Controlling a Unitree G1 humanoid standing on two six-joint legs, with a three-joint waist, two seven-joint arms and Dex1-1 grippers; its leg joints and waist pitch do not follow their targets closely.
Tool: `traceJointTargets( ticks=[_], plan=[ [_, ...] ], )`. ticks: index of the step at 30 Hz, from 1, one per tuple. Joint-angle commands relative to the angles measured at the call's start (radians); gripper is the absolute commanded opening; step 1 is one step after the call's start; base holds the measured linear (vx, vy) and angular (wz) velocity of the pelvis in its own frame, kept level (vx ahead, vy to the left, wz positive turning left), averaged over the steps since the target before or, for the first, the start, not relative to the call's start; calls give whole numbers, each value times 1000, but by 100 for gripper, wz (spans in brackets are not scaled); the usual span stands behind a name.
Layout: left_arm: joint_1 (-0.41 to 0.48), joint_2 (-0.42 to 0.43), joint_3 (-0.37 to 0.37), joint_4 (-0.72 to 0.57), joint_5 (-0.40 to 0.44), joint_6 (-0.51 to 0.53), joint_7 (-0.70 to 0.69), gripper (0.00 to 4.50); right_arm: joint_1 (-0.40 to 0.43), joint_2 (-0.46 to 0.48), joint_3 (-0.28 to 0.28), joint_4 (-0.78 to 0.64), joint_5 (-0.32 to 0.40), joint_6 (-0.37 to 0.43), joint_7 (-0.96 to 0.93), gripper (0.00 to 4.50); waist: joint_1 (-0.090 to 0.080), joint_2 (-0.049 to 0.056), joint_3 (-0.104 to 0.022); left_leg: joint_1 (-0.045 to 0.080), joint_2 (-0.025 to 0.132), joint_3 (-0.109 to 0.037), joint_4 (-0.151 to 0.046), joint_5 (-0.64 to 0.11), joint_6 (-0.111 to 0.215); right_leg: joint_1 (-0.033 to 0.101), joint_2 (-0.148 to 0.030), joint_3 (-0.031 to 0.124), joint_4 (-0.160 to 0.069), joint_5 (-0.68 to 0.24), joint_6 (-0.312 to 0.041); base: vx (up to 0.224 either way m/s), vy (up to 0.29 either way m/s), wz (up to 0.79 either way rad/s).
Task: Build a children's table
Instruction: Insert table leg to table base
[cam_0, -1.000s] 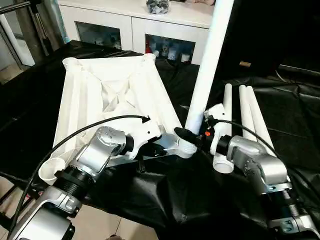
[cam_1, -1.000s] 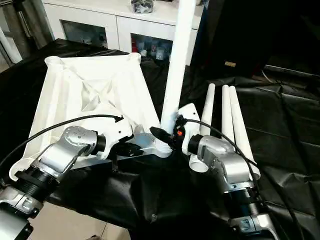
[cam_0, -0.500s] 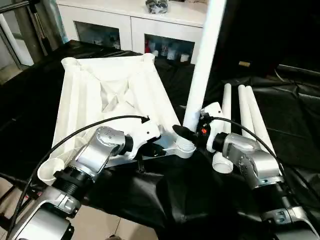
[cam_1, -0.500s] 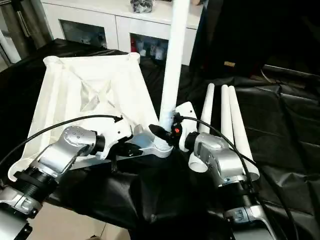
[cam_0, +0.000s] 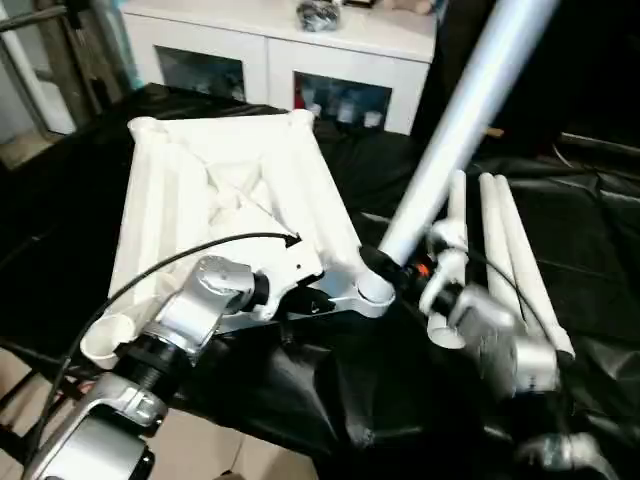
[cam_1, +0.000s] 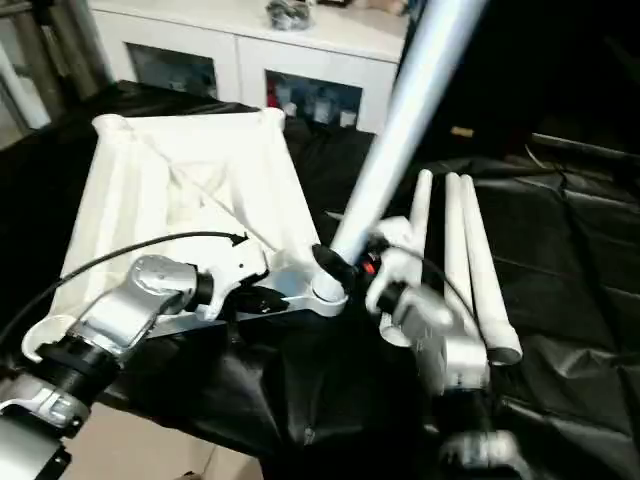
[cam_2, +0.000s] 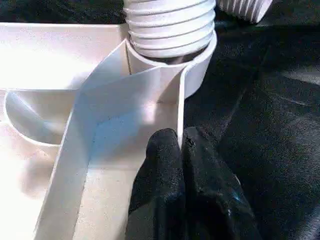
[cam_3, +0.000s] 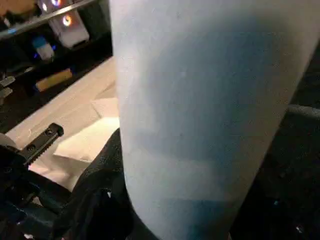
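The children's table's white tabletop (cam_0: 230, 180) lies ribbed side up on the black-draped work table. My left gripper (cam_0: 320, 300) is shut on the thin rim wall (cam_2: 130, 100) beside the near right corner socket (cam_0: 372, 292). A white tube leg (cam_0: 455, 135) stands in that socket and leans up toward the right. Its threaded end (cam_2: 170, 25) sits in the socket's cup. My right gripper (cam_0: 400, 265) is shut around the leg just above the socket, with one black finger (cam_3: 100, 200) against the tube. Three more legs (cam_0: 505, 250) lie side by side to the right.
A white cabinet (cam_0: 280, 60) with glass doors stands behind the work table. The black cloth (cam_0: 400, 400) hangs over the near edge, with floor showing at the lower left. My silver forearms reach in from both lower corners.
The leg in the socket has tipped from almost upright to a strong lean toward the right, and my right arm has moved with it. The left gripper keeps its hold on the rim.
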Motion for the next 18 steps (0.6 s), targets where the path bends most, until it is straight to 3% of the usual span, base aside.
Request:
traceJointTargets(
  ticks=[1, 5, 6, 8, 16, 17, 18],
  plan=[
    [-24, 9, 23, 32, 32, -1, 51, 0, 69, -2, 13, 73, -43, -2, -19, 193, 0, 17, -46, 12, 21, -7, -83, -302, -31, 29, -65, 31, -94, -273, -202, 0, 0, 0],
    [-29, 8, 24, 44, 36, -9, 58, 0, 98, 11, 10, 72, -51, -51, -28, 193, -1, 15, -49, 11, 21, -10, -86, -310, -29, 29, -65, 33, -98, -294, -187, 0, 0, 0],
    [-32, 8, 24, 50, 38, -14, 60, 0, 110, 14, 8, 68, -58, -76, -32, 193, -2, 21, -49, 10, 21, -10, -87, -304, -28, 29, -63, 33, -97, -274, -191, 0, 0, 0],
    [-34, 9, 24, 57, 40, -19, 61, 0, 120, 10, 18, 58, -77, -101, -36, 193, -2, 22, -48, 9, 21, -10, -88, -309, -27, 28, -63, 32, -99, -271, -189, 0, 0, 0],
    [-30, 17, 20, 66, 49, -39, 51, 0, 98, -60, 149, 32, -224, -124, -44, 193, -6, 24, -44, 12, 21, -13, -93, -364, -30, 23, -63, 33, -108, -367, -162, 0, 0, 0],
    [-30, 17, 19, 68, 49, -40, 51, 0, 94, -61, 153, 35, -231, -123, -42, 193, -7, 15, -43, 10, 21, -14, -94, -363, -28, 23, -63, 32, -108, -380, -157, 0, 0, 0],
    [-29, 17, 18, 68, 48, -40, 52, 0, 90, -63, 158, 37, -234, -120, -34, 193, -8, 16, -43, 10, 21, -13, -94, -365, -27, 21, -64, 34, -110, -391, -154, 0, 0, 0]
  ],
)
